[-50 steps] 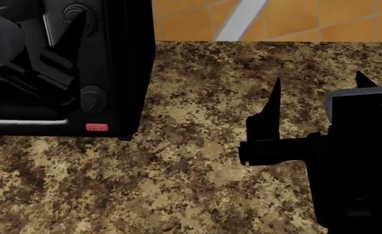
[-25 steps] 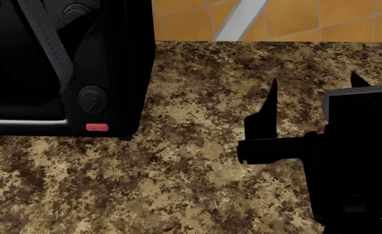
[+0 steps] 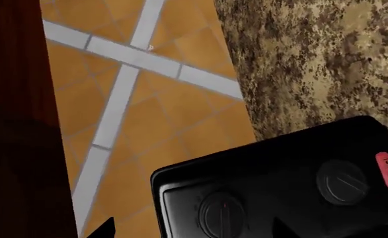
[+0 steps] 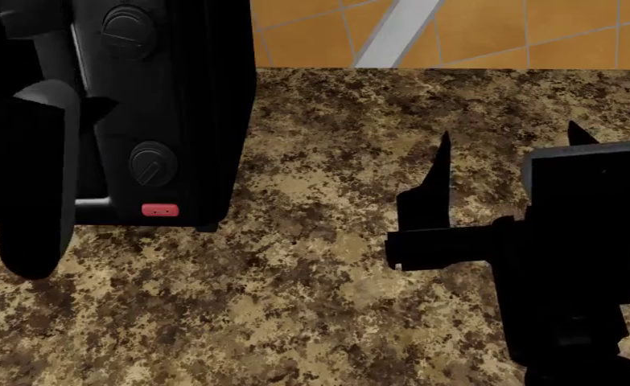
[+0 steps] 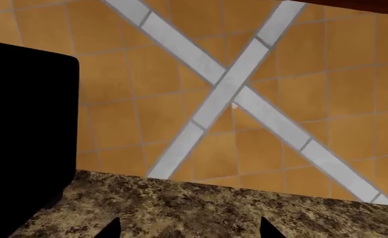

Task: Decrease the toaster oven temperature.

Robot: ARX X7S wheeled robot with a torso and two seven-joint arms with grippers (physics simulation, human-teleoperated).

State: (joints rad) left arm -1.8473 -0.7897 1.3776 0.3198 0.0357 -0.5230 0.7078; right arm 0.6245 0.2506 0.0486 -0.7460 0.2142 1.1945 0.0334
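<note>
The toaster oven [image 4: 186,104] is a black box at the head view's left, with an upper knob [image 4: 129,28], a lower knob [image 4: 151,163] and a red button [image 4: 159,211]. My left arm [image 4: 35,177] hangs in front of its door. In the left wrist view my left gripper [image 3: 192,230] is open, its two fingertips either side of one knob [image 3: 223,215]; touching cannot be told. The other knob [image 3: 342,182] and the red button [image 3: 387,170] lie beside it. My right gripper [image 4: 508,133] is open and empty over the counter, right of the oven.
The speckled brown granite counter [image 4: 315,281] runs under both arms. An orange tiled wall [image 4: 487,32] with white strips stands behind it. The right wrist view shows the oven's black side [image 5: 22,124] and the counter's back edge [image 5: 213,198].
My left arm has shifted in front of the oven; a dark link now hangs lower over the door. My right gripper has drifted slightly left.
</note>
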